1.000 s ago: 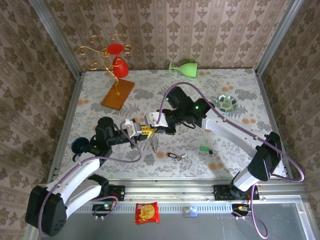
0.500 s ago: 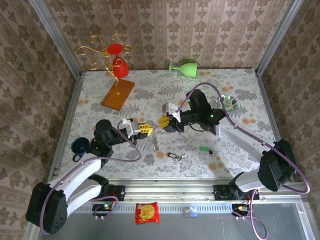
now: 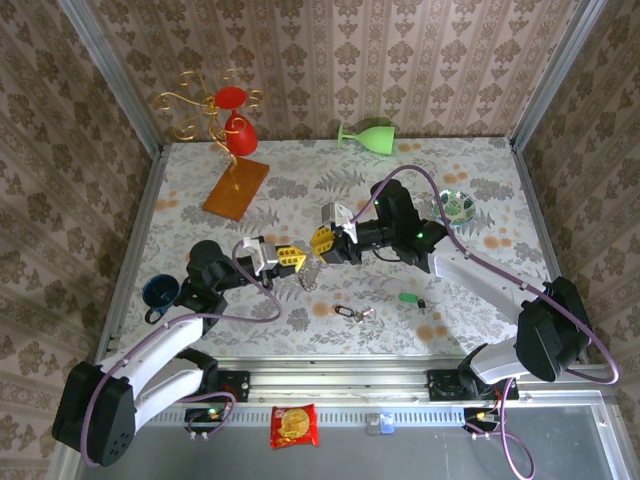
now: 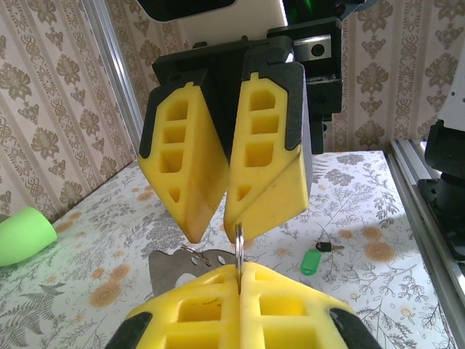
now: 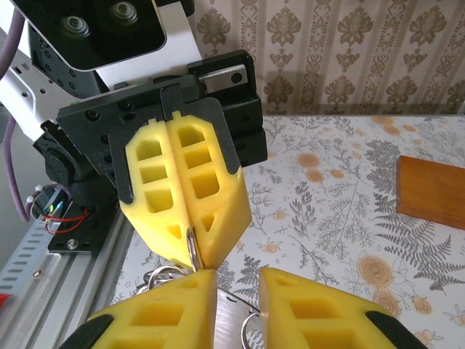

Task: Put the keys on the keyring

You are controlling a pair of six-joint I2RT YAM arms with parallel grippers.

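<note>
Floral counter (image 3: 470,170), patterned walls (image 3: 400,60) behind; left tool (image 3: 300,259) is clamped tight on the keyring (image 4: 238,249): thin metal ring, edge-on, sticking up out of the closed jaws; right tool (image 3: 317,249) sits nose to nose with left tool, jaws a narrow gap apart, gripping nothing, can't tell whether it touches the ring; green key (image 3: 407,298) lies on counter well right of left tool; silver key (image 3: 352,312) lies nearer left tool, on its near-right side
</note>
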